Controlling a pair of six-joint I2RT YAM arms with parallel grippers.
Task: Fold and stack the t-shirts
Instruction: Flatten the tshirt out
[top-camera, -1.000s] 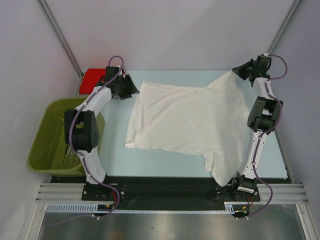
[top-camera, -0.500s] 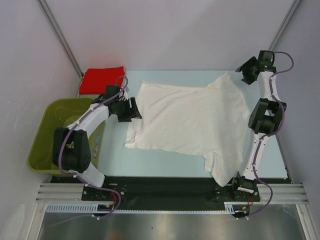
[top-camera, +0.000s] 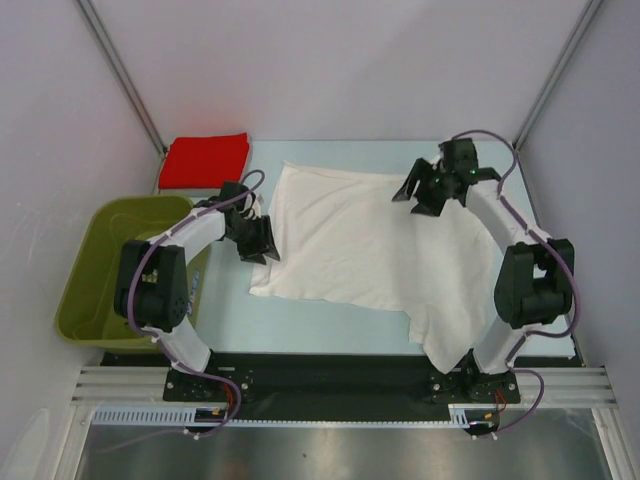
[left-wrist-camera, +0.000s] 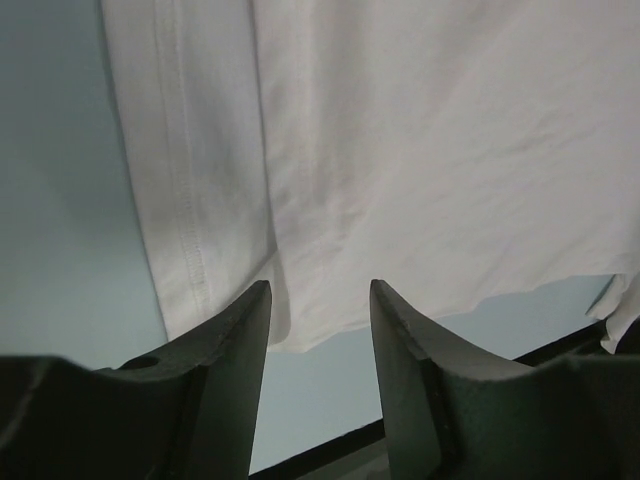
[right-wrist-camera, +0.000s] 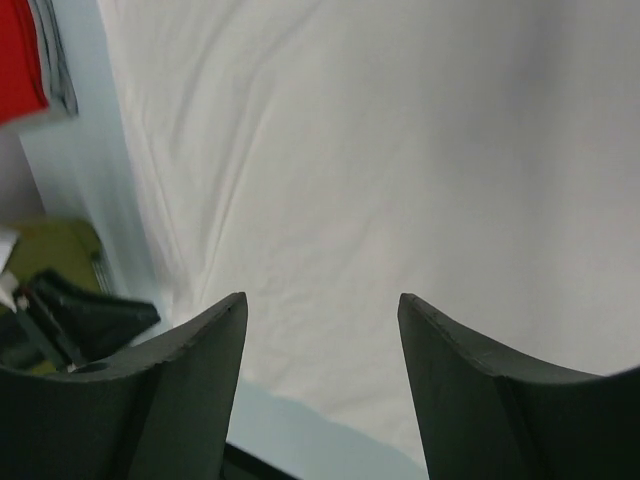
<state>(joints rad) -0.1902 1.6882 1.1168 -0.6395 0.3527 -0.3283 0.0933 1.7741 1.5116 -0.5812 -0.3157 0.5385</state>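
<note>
The white t-shirt (top-camera: 360, 240) lies spread out on the pale blue table, with one sleeve hanging over the near edge. The red t-shirt (top-camera: 205, 158) lies folded at the back left corner. My left gripper (top-camera: 262, 240) is at the white shirt's left hem, jaws apart, nothing between them. In the left wrist view the left gripper (left-wrist-camera: 320, 295) hovers just short of the white shirt's (left-wrist-camera: 420, 150) near left corner. My right gripper (top-camera: 420, 195) hangs open over the shirt's back right part. In the right wrist view the right gripper (right-wrist-camera: 322, 305) has only white cloth (right-wrist-camera: 400, 150) below it.
An olive-green basket (top-camera: 85, 290) stands on the table's left side, beside the left arm. The table's (top-camera: 230, 315) black front edge runs along the bottom. In the right wrist view the red t-shirt (right-wrist-camera: 18, 50) and the basket (right-wrist-camera: 50, 250) show at the left.
My right gripper opened, let go of the shirt's back right corner and swung left over the shirt. My left gripper moved from near the red shirt forward along the white shirt's left edge.
</note>
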